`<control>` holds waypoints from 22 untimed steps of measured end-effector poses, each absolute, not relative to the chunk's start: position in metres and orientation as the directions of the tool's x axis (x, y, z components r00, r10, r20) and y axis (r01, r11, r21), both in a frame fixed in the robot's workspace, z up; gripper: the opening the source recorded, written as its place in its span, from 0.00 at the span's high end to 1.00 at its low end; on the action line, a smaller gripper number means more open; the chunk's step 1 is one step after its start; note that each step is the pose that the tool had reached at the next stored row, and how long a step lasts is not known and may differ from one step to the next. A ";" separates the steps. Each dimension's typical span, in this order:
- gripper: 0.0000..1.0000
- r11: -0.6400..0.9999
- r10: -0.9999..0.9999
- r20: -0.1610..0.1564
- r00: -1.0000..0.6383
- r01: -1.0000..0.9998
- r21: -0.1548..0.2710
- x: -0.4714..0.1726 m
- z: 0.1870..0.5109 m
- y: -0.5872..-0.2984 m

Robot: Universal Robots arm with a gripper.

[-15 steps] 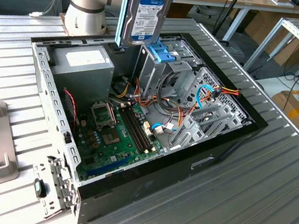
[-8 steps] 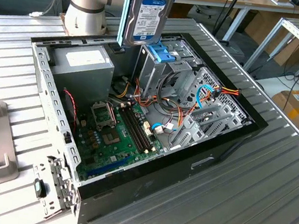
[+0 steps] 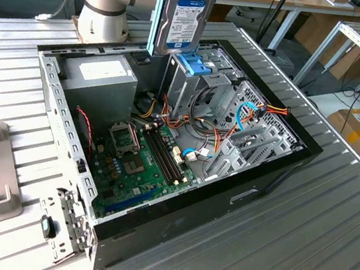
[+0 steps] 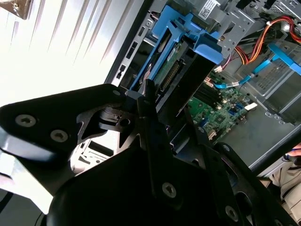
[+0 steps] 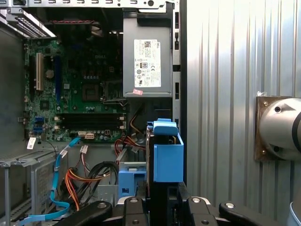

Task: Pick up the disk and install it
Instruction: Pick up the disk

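Gripper (image 5: 162, 206), seen from the first wrist view: closed on the disk (image 3: 184, 16), clamping it at its upper end, one finger on each broad face.

The disk hangs straight below the gripper, off the counter (image 3: 298, 246) and clear of it. Its long axis is vertical, and in the exterior view the labelled face looks out toward the room, with blue rails running down both long edges.

The disk's lower short edge sits just above the blue bracket (image 3: 195, 63) on top of the drive cage (image 3: 203, 88), inside the open case (image 3: 275, 172). Whether edge and bracket touch cannot be told. Whether it lines up with the bay cannot be told either. The disk looks carried but not yet seated.

Around the cage are the power supply (image 3: 101, 73) on the exterior view's left, the motherboard (image 3: 137, 159) on the case floor, and orange cables (image 3: 274, 110) to the exterior view's right. The arm's base (image 3: 105, 0) stands behind the case.
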State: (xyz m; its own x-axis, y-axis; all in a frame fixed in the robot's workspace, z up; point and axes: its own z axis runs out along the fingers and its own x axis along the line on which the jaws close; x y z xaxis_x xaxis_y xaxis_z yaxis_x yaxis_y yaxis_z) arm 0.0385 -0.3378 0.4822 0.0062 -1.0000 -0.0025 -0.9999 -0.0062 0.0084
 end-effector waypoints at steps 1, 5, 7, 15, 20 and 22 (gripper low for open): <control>0.65 -0.006 -1.000 -0.003 0.006 -1.000 0.008 0.040 0.482 -0.338; 0.65 -0.006 -1.000 -0.002 0.006 -1.000 0.008 0.047 0.482 -0.338; 0.65 -0.006 -1.000 -0.003 0.006 -1.000 0.008 0.050 0.482 -0.338; 0.65 -0.006 -1.000 -0.002 0.006 -1.000 0.008 0.065 0.482 -0.338; 0.65 -0.006 -1.000 -0.003 0.006 -1.000 0.008 0.079 0.482 -0.338; 0.65 -0.006 -1.000 -0.002 0.006 -1.000 0.008 0.084 0.482 -0.338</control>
